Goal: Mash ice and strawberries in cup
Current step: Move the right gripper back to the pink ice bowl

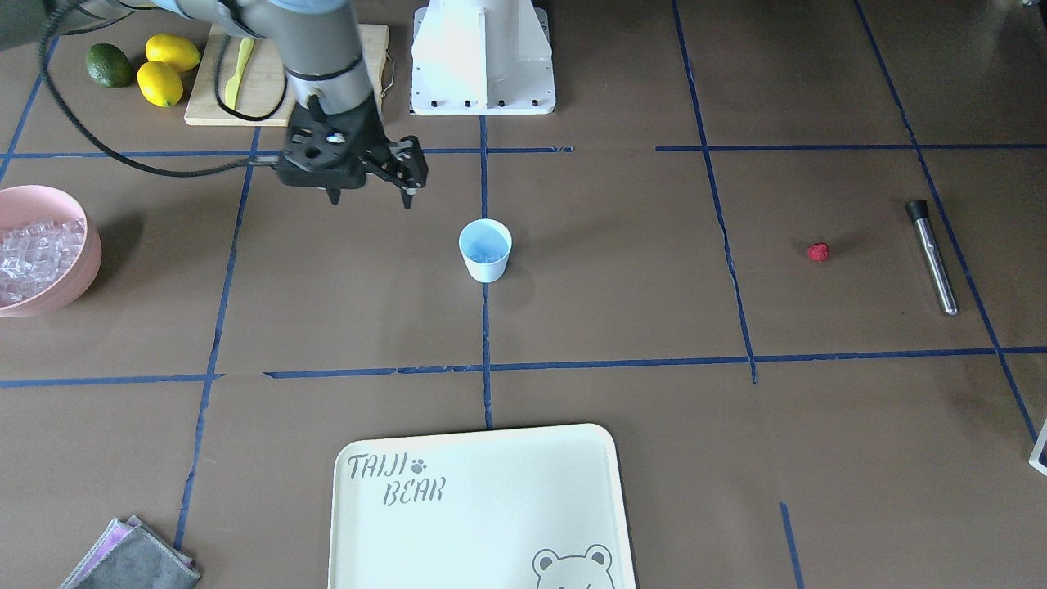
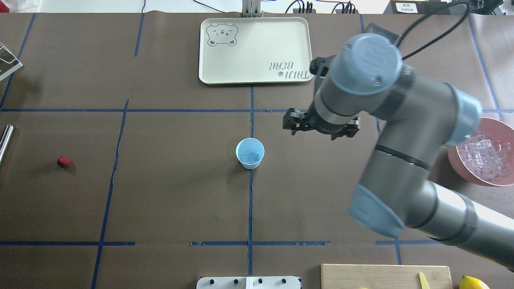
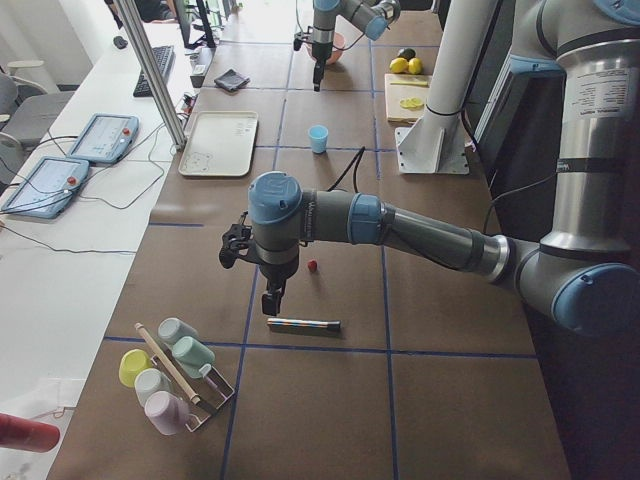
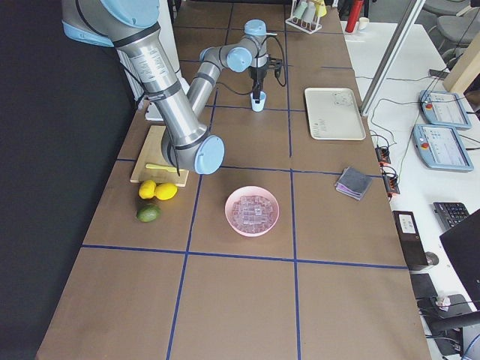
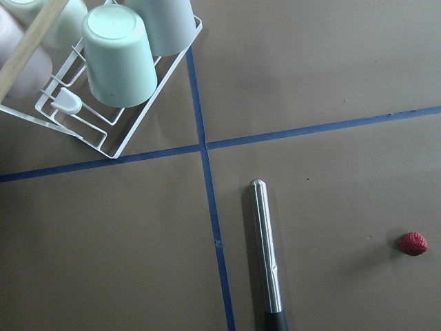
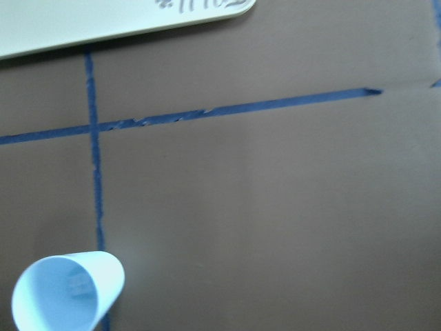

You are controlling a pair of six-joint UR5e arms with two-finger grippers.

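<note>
Progress partial. Far left of the overhead view, a metal muddler [image 2: 5,140] is seen lying flat on the bench [image 2: 180,200], gripped by nothing. The left pincer [image 3: 272,300] is hung just above it in the left side view; its jaws are apart. Right of the muddler, the strawberry [image 2: 63,161] is found alone on the bench, well apart from the cup [image 2: 249,153]. At centre, the cup is stood upright on a tape line [image 2: 250,208]. A few cubes of ice [image 2: 251,159] are seen at its bottom, so the ice step is judged at least begun. Right of the cup, the right pincer [image 1: 370,200] is held above the bench, jaws spread, nothing gripped. Far right, more ice is kept in a pink bowl [image 1: 86,270]. Judged as left to do: berry to be put into the cup, muddler to be taken up, mashing to be done.
</note>
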